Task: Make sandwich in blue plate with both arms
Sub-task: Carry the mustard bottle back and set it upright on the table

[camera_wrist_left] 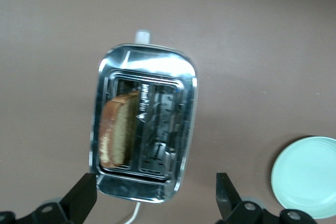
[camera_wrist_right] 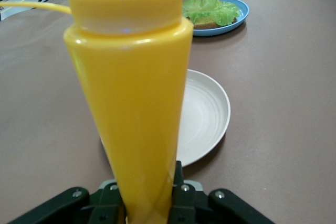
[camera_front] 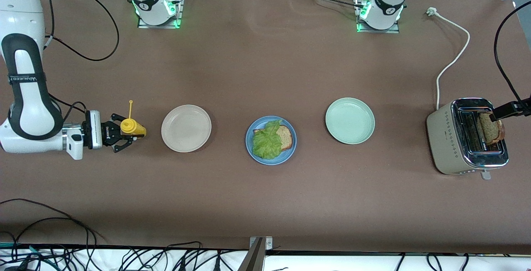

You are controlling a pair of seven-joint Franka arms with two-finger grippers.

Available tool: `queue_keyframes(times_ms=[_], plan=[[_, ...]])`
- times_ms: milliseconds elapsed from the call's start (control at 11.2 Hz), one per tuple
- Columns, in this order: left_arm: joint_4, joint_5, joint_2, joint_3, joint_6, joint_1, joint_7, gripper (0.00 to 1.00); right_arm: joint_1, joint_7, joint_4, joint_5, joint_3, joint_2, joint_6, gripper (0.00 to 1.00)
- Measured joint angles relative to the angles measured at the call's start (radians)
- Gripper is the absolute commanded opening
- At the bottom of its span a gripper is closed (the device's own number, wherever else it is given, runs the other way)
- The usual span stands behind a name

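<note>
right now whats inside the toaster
One brown bread slice stands in one slot of the toaster; the slot beside it shows only bare metal. The slice's lower part is hidden down in the slot. The open left hand hovers above it.

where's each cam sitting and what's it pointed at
Front: high across the table, facing both arm bases; shows the blue plate and the right gripper shut on the yellow bottle.
Left wrist: looks straight down on the toaster, between the open left gripper fingers.
Right wrist: looks along the table past the bottle to the beige plate.
Shared: front and left wrist both show the toaster's bread slice.
</note>
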Motion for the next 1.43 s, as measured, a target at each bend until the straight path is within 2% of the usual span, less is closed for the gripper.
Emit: queue_keyframes(times_ms=[537, 896, 985, 1075, 1164, 1254, 1433], plan=[[0.0, -0.108, 0.076, 0.159, 0.07, 0.015, 0.198, 1.0, -0.034, -0.186, 0.076, 0.038, 0.03, 0.158, 0.004, 0.0], [-0.001, -0.122, 0.113, 0.172, 0.085, 0.032, 0.209, 1.0, -0.05, -0.253, 0.106, 0.04, 0.035, 0.217, 0.019, 0.02], [-0.001, -0.125, 0.121, 0.172, 0.086, 0.035, 0.209, 1.0, -0.051, -0.26, 0.109, 0.044, 0.039, 0.225, 0.021, 0.11], [-0.001, -0.132, 0.128, 0.172, 0.086, 0.036, 0.209, 1.0, -0.051, -0.265, 0.111, 0.058, 0.043, 0.231, 0.021, 0.26], [-0.002, -0.154, 0.133, 0.172, 0.086, 0.039, 0.209, 1.0, -0.051, -0.274, 0.112, 0.071, 0.047, 0.236, 0.021, 0.48], [-0.003, -0.167, 0.139, 0.172, 0.086, 0.042, 0.209, 1.0, -0.051, -0.28, 0.112, 0.08, 0.05, 0.24, 0.022, 0.99], [-0.003, -0.171, 0.152, 0.172, 0.087, 0.044, 0.209, 1.0, -0.051, -0.283, 0.112, 0.088, 0.051, 0.243, 0.022, 1.0]])
